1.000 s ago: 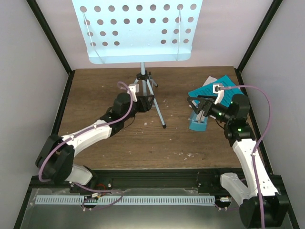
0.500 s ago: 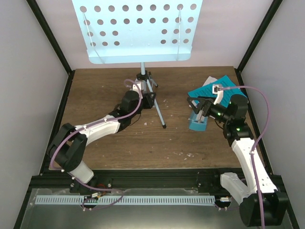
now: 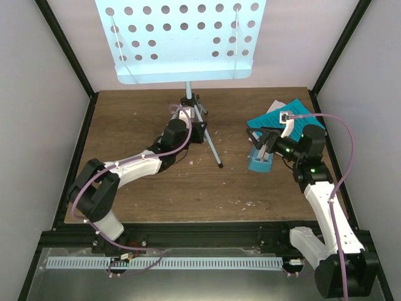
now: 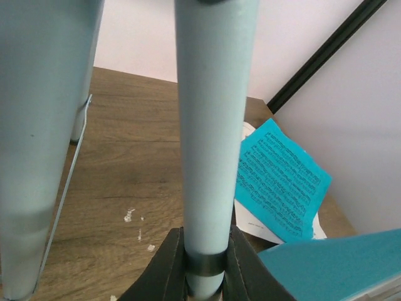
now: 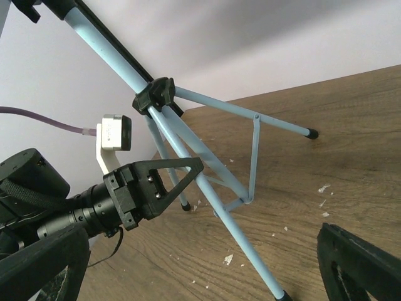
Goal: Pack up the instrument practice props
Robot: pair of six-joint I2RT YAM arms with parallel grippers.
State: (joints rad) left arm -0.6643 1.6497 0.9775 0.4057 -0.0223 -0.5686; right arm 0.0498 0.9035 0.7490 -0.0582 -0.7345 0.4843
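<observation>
Music stand upright at the back middle of the wooden table, one pale blue tripod leg clamped between the fingers of the left gripper. Right gripper spread wide just above the teal metronome, beside cyan music sheets at the right rear.

Lab enclosure: white walls, black frame.

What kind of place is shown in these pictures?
Likely a robot test cell, not a music room: a wooden table boxed in by white panels, the left arm and right arm bolted at its near edge, and props like a stand and sheets.
</observation>
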